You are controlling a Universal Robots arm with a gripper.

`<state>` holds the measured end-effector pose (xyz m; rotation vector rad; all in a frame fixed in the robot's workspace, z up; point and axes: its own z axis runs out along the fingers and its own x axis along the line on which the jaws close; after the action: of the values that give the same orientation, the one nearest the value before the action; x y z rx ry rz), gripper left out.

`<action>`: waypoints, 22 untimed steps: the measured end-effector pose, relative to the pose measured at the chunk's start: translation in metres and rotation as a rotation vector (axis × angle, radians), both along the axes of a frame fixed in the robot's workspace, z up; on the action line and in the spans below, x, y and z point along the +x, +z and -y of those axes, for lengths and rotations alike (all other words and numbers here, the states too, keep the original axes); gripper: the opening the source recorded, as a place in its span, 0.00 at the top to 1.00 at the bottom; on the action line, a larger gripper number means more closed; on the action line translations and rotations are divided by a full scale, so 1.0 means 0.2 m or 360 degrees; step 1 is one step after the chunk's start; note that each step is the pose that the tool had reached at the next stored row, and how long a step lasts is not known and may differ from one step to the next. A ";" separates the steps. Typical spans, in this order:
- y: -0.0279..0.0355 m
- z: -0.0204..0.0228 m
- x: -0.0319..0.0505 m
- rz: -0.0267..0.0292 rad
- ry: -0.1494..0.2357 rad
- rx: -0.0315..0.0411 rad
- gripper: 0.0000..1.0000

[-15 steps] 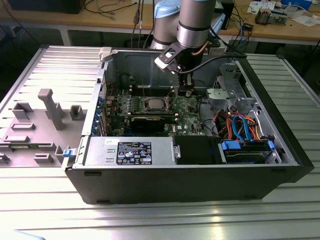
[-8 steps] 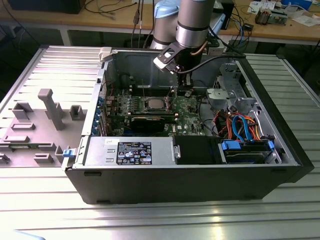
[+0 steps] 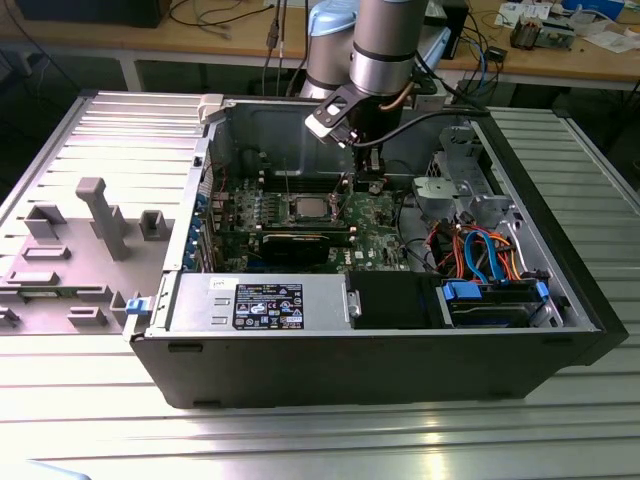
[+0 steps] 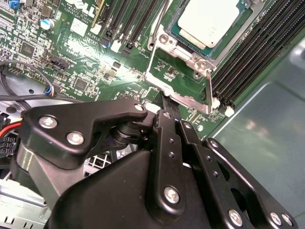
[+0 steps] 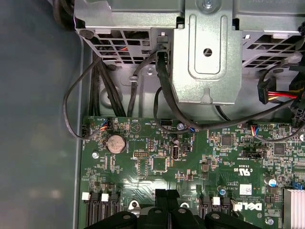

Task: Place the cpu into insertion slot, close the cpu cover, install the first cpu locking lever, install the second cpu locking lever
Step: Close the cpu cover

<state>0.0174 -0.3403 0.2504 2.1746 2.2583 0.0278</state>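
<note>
The cpu, a flat square chip with a dull silver top, lies in the insertion slot on the green board inside the open computer case. The cpu cover, a thin silver frame, stands open on its hinge beside the chip. A thin wire locking lever runs along one side of the socket, and another along the opposite side. My gripper hangs just above the board beside the socket's bracket, to the exterior view's right of the chip. Its black fingers are shut together with nothing seen between them.
Long black memory slots flank the socket. A metal drive cage with black cables stands close by. Blue and orange cables and a power supply fill the case front. A grey parts tray with raised holders lies at the exterior view's left.
</note>
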 end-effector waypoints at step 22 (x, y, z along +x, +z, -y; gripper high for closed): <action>0.000 0.000 -0.030 0.00000 0.0000 0.0000 0.89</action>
<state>0.0113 -0.3403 0.2504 2.1745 2.2584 0.0278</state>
